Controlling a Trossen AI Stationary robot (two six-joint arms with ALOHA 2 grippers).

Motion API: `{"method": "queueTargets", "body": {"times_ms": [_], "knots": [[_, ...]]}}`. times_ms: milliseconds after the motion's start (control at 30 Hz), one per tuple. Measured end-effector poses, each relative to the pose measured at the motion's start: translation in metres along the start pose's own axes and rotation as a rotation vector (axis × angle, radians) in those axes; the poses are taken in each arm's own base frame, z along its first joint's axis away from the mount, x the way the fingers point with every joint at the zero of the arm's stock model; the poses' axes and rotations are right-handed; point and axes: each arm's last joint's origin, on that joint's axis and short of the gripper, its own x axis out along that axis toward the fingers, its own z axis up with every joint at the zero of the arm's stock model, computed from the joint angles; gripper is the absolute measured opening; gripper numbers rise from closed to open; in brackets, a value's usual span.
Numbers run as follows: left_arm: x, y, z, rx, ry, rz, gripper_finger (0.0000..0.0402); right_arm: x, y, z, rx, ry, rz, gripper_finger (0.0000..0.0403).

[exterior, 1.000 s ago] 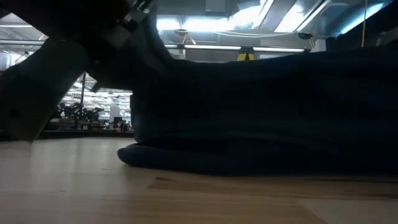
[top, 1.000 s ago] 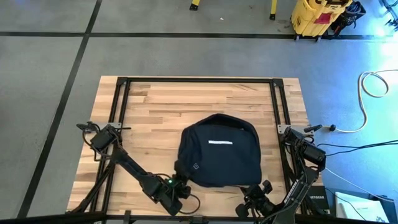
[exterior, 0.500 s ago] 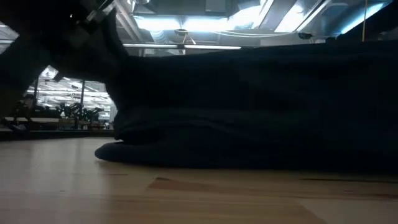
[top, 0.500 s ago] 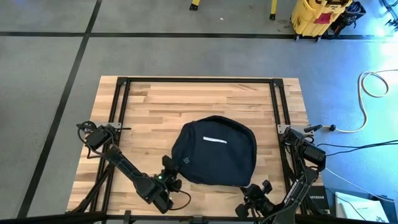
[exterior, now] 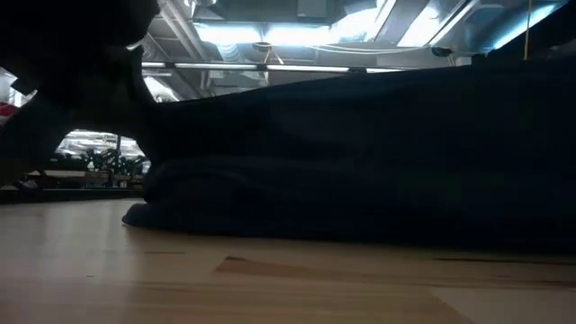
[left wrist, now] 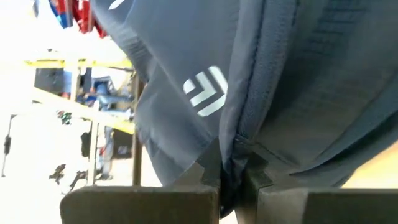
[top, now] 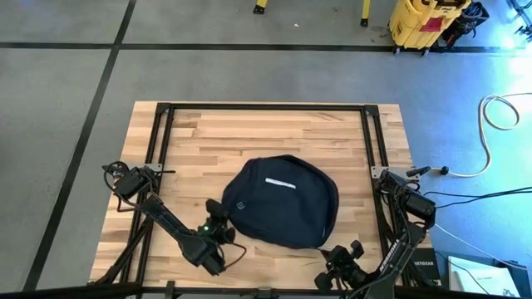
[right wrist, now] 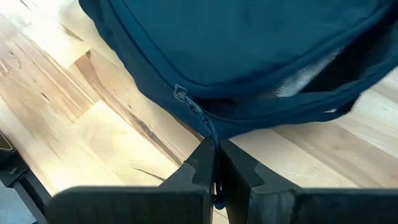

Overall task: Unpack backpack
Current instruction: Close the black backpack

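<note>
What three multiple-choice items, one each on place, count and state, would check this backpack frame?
1. Where does the backpack lie?
A. On the wooden table, between the two arms
B. On the floor beside the table
C. Hanging from the table frame

2. How many short white stripes show on the backpack's front in the high view?
A. None
B. One
C. Three

3. What is the left gripper doing?
A. Open above the bag
B. Shut on a fold of the backpack
C. Holding a bottle

Answers:
1 A: the high view shows it on the table.
2 B: one stripe beside the small logo.
3 B: the left wrist view shows fabric pinched between its fingers.
</note>
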Motion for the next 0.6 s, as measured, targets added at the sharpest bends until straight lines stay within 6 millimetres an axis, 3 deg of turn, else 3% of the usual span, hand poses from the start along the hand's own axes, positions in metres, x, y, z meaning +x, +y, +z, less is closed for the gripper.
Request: {"method": "queueTargets", "body": {"times_ms": [433,600], "knots": [[0.008,0.01,-0.027,-0.043,0.102,0.089,0.0,0.0,0.001,0.0,0.005,-0.008,0.008,0.0],[0.006,0.01,-0.027,-0.062,0.098,0.095,0.0,0.0,0.001,0.0,0.006,-0.009,0.009,0.0]]}}
